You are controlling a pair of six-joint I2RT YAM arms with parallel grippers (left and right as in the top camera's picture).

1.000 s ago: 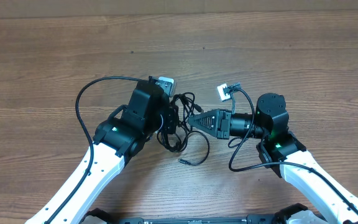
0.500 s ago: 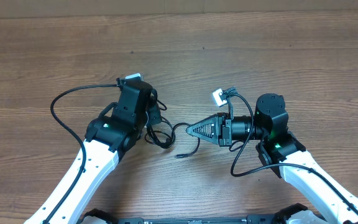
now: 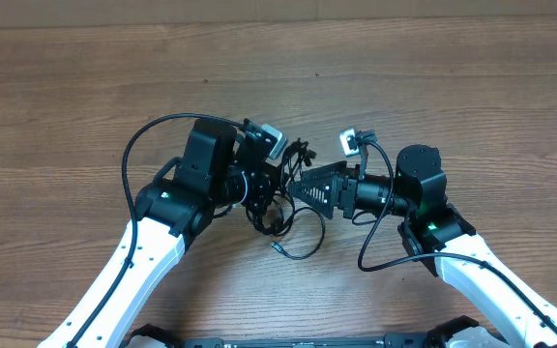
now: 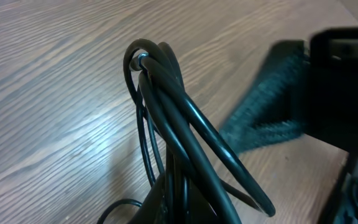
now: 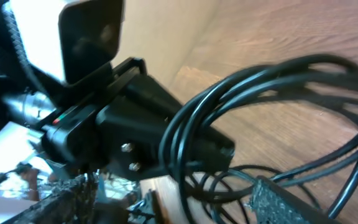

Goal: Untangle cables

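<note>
Cables: thin, glossy black round cords [image 3: 277, 201] tangled in a small bundle. Smooth arching loops stand up above the wood.
Loose strand: curves away below the bundle and ends in a small plug end [image 3: 277, 248] hanging above the wood.
Left gripper [image 3: 259, 180]: clamped tight on the bundle's loops, at the bundle's left side.
Right gripper [image 3: 304, 186]: jaws spread and holding nothing, just right of the bundle. Its finger pad [image 4: 263, 118] is dark and rough-grained.
Table [image 3: 85, 97]: brown wood-grain top with a faint sheen, under the bundle.
</note>
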